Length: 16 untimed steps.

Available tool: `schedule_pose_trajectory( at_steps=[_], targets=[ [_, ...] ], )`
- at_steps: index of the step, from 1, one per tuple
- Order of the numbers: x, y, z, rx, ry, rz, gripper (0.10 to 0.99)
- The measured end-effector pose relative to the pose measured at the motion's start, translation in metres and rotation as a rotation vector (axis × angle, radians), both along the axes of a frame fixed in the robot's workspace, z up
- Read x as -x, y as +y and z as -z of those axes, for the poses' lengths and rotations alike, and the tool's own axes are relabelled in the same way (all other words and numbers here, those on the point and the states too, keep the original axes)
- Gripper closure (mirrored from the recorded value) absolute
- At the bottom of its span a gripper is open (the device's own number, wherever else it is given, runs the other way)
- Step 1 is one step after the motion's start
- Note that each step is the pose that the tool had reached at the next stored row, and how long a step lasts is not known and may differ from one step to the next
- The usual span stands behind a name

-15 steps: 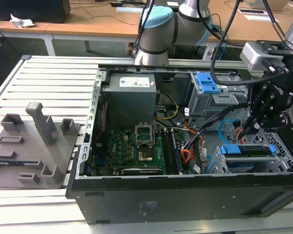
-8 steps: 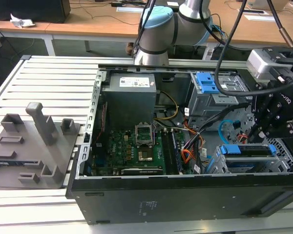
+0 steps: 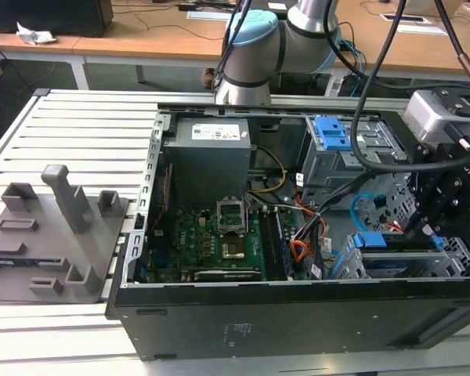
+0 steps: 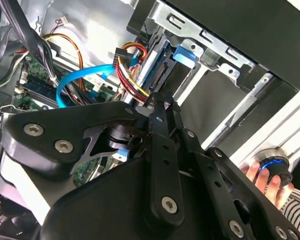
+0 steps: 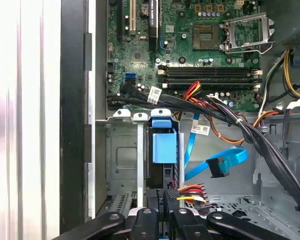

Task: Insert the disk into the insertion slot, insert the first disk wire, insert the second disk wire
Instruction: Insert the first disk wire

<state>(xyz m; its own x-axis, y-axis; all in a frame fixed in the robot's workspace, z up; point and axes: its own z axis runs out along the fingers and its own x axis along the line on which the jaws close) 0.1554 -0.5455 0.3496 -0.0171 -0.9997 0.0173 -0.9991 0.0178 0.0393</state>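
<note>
Gripper [image 5: 164, 212] clamps first disk wire [image 5: 191, 189] just beside blue end of disk [image 5: 164, 146], seated in insertion slot [image 5: 122, 160], lower right in exterior view; second disk wire [image 5: 225, 161] loose nearby.

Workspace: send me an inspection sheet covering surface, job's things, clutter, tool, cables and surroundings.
Surface: slatted metal table bearing the open PC case.
Job's things: disk sits in the slot, with its blue carrier end showing. The light-blue wire lies loose beside it, its dark connector hanging free.
Clutter: grey fixture on the table, at the exterior view's left.
Tool: tool is at the disk's end, next to the power connector with its red, yellow and black wires.
Cables: black bundle crosses above the slot; orange wires lie by the motherboard.
Surroundings: wooden desks behind; a hand on a knob outside the case.
</note>
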Motion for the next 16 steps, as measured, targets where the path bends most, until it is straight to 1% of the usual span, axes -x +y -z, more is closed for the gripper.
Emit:
schedule_pose_trajectory(
  at_steps=[4, 6, 10, 12, 13, 16],
  targets=[
    [-0.0020, -0.0001, 0.0024, -0.003, 0.0003, 0.000, 0.910],
    [-0.0042, 0.0005, 0.0030, -0.007, 0.0003, 0.000, 0.910],
    [-0.0084, 0.0039, 0.0042, -0.018, 0.0004, 0.000, 0.910],
    [-0.0105, 0.0052, 0.0051, -0.022, 0.0004, 0.000, 0.910],
    [-0.0116, 0.0054, 0.0065, -0.025, 0.0006, 0.000, 0.910],
    [-0.0120, 0.0055, 0.0081, -0.028, 0.0007, 0.000, 0.910]
  ],
)
